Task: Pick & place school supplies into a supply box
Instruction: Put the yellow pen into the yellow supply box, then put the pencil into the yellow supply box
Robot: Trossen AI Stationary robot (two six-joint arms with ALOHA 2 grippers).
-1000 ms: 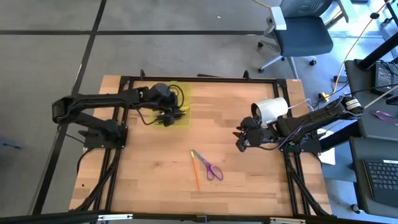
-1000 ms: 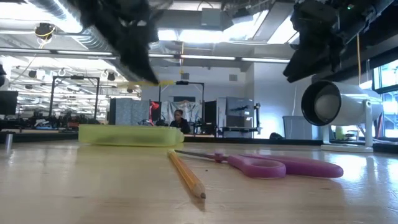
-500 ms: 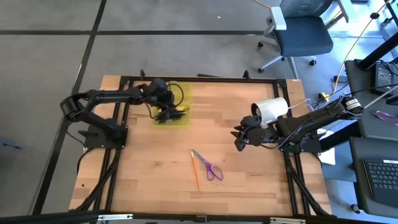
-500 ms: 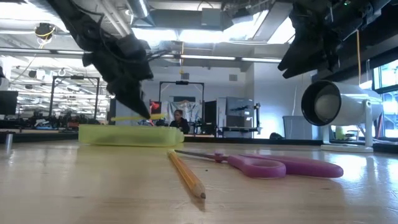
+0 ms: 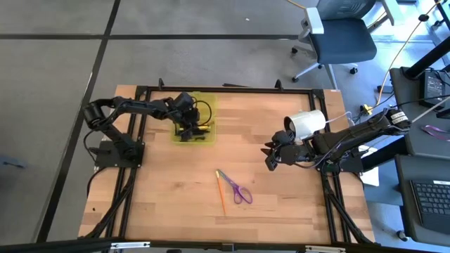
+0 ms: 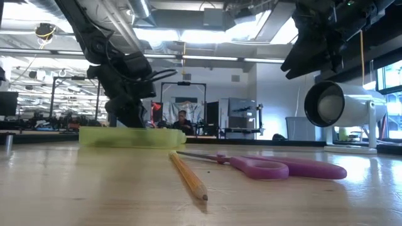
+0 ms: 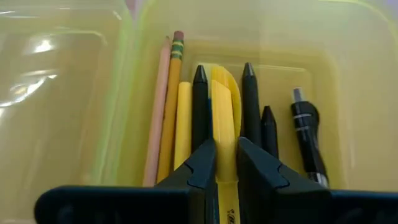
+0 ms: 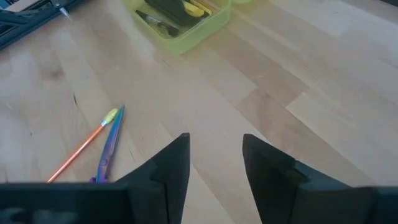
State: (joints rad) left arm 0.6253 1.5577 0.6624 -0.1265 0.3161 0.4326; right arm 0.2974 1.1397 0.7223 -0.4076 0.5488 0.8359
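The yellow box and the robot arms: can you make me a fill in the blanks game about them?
1. The left gripper is down inside the supply box, clamped on a ____ pen.
2. The scissors on the table have ____ handles.
3. Beside the scissors lies an orange ____.

Missing words: yellow; purple; pencil

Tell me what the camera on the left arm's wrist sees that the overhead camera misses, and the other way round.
Only the left wrist view shows what lies in the box: two wooden pencils, black pens and a yellow pen pinched in the left gripper. Only the overhead view shows the whole table, the purple scissors and orange pencil lying loose together, the white cylinder, and the right gripper waiting open above bare wood. Both show the left gripper reaching into the yellow-green box.
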